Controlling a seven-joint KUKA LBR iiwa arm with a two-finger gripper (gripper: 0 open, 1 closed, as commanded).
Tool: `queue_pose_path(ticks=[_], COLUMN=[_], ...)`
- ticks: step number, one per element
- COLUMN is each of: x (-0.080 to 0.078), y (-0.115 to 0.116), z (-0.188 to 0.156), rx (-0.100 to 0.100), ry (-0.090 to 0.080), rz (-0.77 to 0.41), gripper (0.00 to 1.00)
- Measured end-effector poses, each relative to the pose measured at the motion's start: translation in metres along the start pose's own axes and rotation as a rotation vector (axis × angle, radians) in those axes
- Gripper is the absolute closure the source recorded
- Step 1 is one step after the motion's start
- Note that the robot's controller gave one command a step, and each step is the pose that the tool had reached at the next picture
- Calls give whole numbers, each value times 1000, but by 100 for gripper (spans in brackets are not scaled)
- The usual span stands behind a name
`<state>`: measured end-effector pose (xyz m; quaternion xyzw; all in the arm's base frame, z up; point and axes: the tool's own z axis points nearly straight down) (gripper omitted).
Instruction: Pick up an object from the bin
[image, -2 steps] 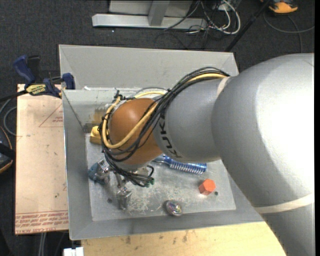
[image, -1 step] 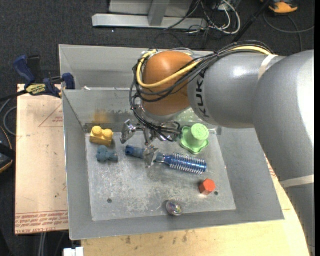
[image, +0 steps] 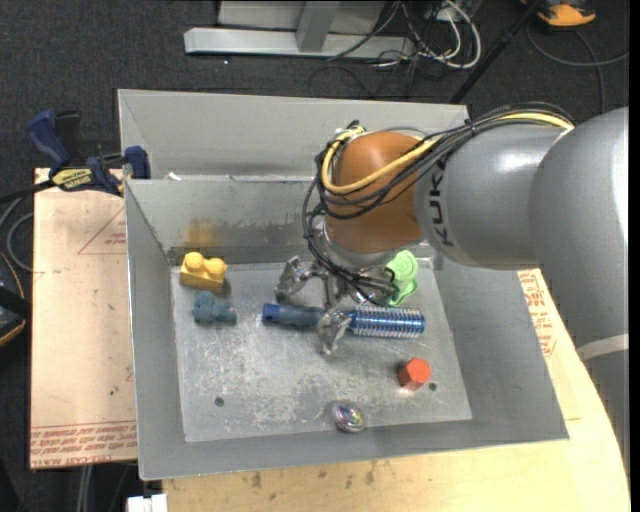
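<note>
My gripper (image: 309, 314) hangs low in the middle of the bin, below the orange wrist cover. Its metal fingers (image: 293, 279) stand open, one behind and one in front of a blue brush (image: 287, 316). The brush lies flat, dark blue handle to the left and a blue ribbed bristle part (image: 388, 322) to the right. A light green piece (image: 404, 274) sits just right of the gripper, partly hidden by the wrist. The brush rests on the bin floor, not lifted.
A yellow block (image: 203, 270) and a small grey-blue figure (image: 213, 311) lie at the left. A red-orange block (image: 413, 373) sits front right. A shiny silver ball (image: 348, 417) is near the front wall. The arm covers the bin's back right.
</note>
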<state>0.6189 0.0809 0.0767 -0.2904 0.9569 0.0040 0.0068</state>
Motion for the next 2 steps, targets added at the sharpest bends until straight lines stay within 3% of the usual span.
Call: queue_pose_path(ticks=[1, 2], x=[-1, 0], y=[-1, -2], z=[-2, -137], rx=[7, 6], ry=[-3, 7], rz=[-4, -18], gripper=[100, 100])
